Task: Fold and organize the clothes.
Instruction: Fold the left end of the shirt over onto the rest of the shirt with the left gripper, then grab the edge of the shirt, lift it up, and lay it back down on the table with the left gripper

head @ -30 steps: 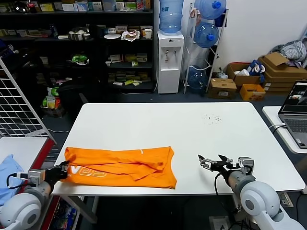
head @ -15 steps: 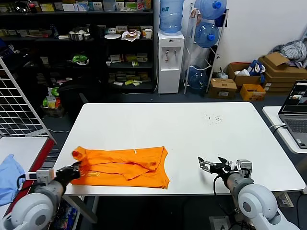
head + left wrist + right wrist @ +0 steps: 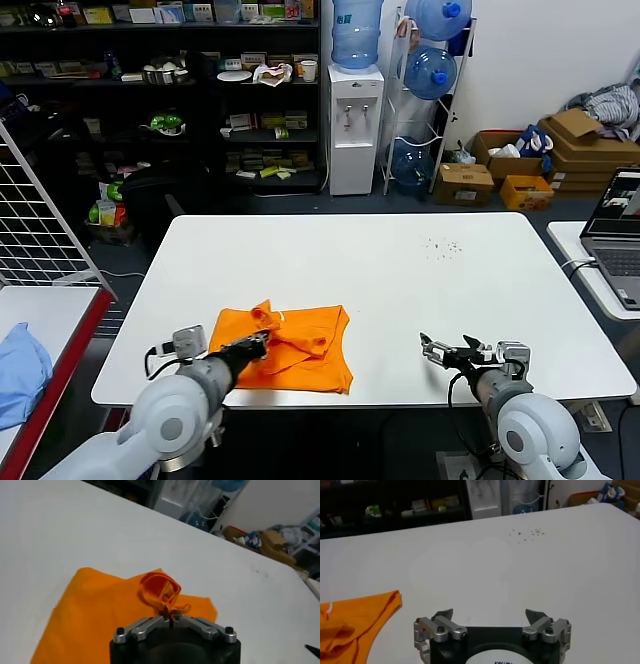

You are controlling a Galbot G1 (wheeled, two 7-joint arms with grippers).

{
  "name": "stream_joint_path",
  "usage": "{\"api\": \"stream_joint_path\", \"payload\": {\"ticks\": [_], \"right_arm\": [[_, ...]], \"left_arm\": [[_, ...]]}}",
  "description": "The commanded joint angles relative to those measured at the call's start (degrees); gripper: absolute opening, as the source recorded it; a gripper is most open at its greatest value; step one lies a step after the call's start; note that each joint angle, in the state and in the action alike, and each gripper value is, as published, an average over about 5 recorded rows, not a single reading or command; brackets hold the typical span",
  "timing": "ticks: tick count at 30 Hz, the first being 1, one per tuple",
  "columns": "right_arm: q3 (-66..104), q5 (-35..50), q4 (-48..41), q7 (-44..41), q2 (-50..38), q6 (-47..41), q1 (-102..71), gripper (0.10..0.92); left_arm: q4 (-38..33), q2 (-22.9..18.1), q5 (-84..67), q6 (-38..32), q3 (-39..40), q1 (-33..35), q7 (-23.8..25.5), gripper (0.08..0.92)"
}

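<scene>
Moved toward the middle now, the left pincer is clamped on a fold of the one orange T-shirt, bunched near the white table's front edge. One right pincer waits nearby, fingers apart.

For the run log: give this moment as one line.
left gripper: shut on T-shirt, edge lifted over shirt | right gripper: open, idle above table | fold: under way
</scene>
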Motion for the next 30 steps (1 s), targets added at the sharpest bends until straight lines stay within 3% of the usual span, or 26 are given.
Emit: {"api": "stream_joint_path", "payload": {"ticks": [1,19,26,30], "right_arm": [[0.03,-0.30,-0.12,0.15,0.36,0.00,-0.22,0.921],[-0.27,0.01,0.19,-0.09,0.28,0.05,-0.17,0.921],[-0.57,0.07,-0.39,-0.16,0.05,0.07,0.31,0.921],[-0.70,0.29,-0.47,-0.27,-0.14,0.10,0.67,0.921]], "left_arm": [[0.67,-7.62,-4.27,0.52,10.58,-10.08,-4.56,0.104],[5.80,-9.14,1.04,0.39,9.64,-9.34,-1.68,0.110],[0.36,-6.98,-1.03,0.43,6.10,-8.12,-1.70,0.273],[-0.99,-0.33,-0.82,1.57,-0.47,-5.00,1.13,0.394]]}}
